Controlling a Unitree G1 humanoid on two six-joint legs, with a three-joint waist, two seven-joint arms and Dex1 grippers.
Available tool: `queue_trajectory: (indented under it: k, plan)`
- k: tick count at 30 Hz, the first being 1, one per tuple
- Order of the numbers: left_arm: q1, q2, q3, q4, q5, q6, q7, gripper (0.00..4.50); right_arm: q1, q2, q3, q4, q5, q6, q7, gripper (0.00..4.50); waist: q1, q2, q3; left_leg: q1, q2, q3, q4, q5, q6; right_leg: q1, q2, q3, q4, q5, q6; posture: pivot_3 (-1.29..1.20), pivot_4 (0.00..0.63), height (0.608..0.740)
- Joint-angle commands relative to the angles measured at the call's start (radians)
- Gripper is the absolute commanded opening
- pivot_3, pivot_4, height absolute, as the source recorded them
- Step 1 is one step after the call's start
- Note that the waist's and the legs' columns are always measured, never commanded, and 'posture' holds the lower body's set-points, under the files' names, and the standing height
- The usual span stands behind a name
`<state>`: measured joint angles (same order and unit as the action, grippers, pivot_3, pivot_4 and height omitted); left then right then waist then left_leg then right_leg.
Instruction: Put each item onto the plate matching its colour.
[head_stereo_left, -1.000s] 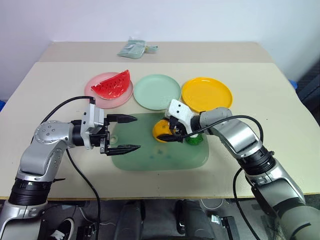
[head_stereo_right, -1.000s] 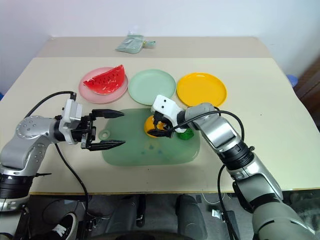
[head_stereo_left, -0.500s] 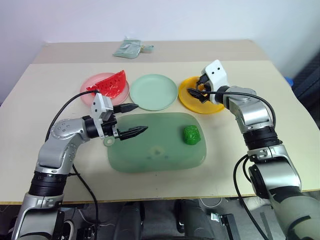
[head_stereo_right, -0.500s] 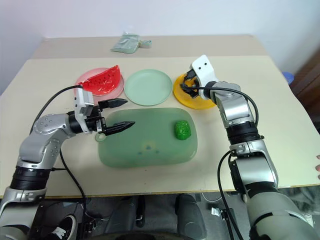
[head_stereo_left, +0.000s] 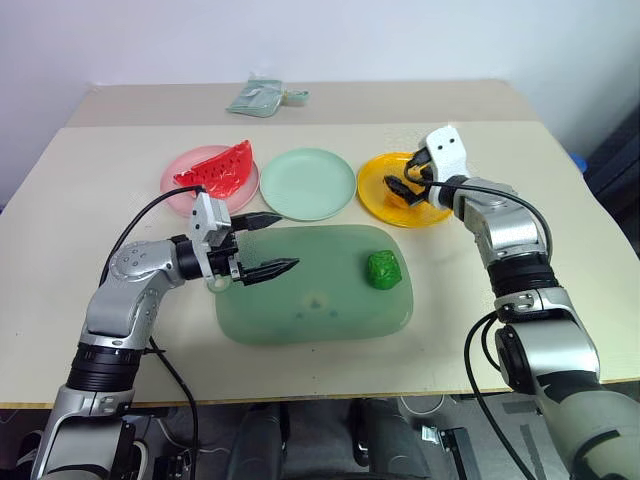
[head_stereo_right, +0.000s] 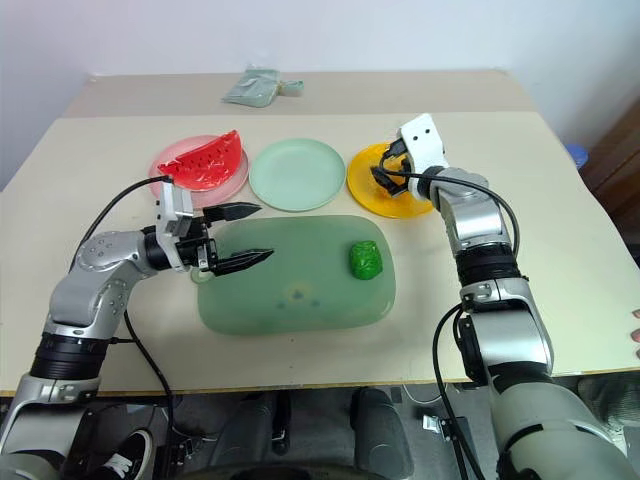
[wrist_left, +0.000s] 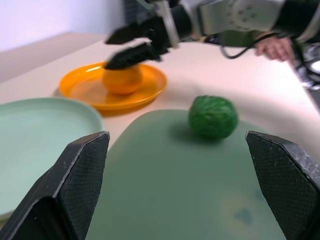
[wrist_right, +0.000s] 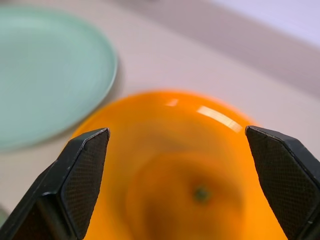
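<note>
The round orange fruit (wrist_left: 121, 81) lies on the yellow-orange plate (head_stereo_left: 375, 196). My right gripper (head_stereo_left: 403, 183) hovers right over it, open, its fingers (wrist_right: 82, 165) spread wide on either side of the fruit (wrist_right: 195, 197). On the pink plate (head_stereo_left: 240, 193) at the left rests the red watermelon wedge (head_stereo_left: 218, 166). The mint green plate (head_stereo_left: 313, 183) between them carries nothing. A bumpy dark-green vegetable (head_stereo_left: 383, 268) sits on the right part of the translucent green cutting board (head_stereo_left: 310, 310). My left gripper (head_stereo_left: 288, 239) is open over the board's left end, pointing toward the vegetable.
A grey-green pouch (head_stereo_left: 262, 96) lies at the back of the table. A person's hand (wrist_left: 272, 47) shows beyond the table's right side. Bare tabletop surrounds the plates and board.
My right gripper carried the orange fruit from the cutting board to the yellow-orange plate and has now opened, leaving it there. My left gripper edged in over the board's left end.
</note>
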<state>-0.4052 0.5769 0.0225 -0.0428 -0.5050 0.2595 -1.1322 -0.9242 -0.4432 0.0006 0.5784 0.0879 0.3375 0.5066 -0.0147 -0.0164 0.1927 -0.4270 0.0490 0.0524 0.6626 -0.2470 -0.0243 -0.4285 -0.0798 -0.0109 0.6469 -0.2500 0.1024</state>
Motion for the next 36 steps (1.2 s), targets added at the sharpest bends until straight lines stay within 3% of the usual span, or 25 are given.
queue_trajectory:
  k: [1,3,7,13,36]
  plan:
    - [-0.001,0.013,0.040,-0.037,-0.062,0.012,-0.037,4.50,-0.037,-0.009,-0.083,-0.116,0.094,-0.011,0.056,4.45,0.000,0.000,0.000,0.000,0.000,0.000,0.000,0.000,0.000,0.000,0.000,0.000,0.000,0.000,0.000,0.00,0.150,0.737]
    - [-0.001,0.012,0.050,-0.033,-0.067,-0.008,-0.045,4.50,-0.012,-0.017,-0.089,-0.176,0.126,-0.006,0.106,4.45,0.000,0.000,0.000,0.000,0.000,0.000,0.000,0.000,0.000,0.000,0.000,0.000,0.000,0.000,0.000,0.00,0.150,0.737]
    - [0.017,0.077,0.080,-0.018,-0.122,0.020,-0.155,4.50,0.221,-0.138,-0.008,-0.598,0.271,0.109,0.401,4.45,0.006,0.000,0.000,0.000,0.000,-0.001,-0.001,0.000,0.000,0.000,0.000,0.000,-0.001,0.000,0.000,0.00,0.150,0.737]
    - [0.017,0.106,0.104,0.008,-0.135,0.011,-0.210,4.50,0.360,-0.218,-0.007,-0.791,0.372,0.230,0.490,4.45,0.002,0.000,0.000,0.001,0.000,0.000,0.001,-0.001,0.001,0.001,0.000,0.000,0.000,0.000,0.000,0.00,0.150,0.737]
    - [0.032,0.115,0.066,-0.053,-0.124,0.053,-0.210,4.50,0.423,-0.301,0.072,-0.716,0.257,0.223,0.506,4.45,0.004,0.000,0.000,0.001,0.000,0.000,0.001,-0.001,0.001,0.001,0.000,0.000,0.000,0.000,0.000,0.00,0.150,0.737]
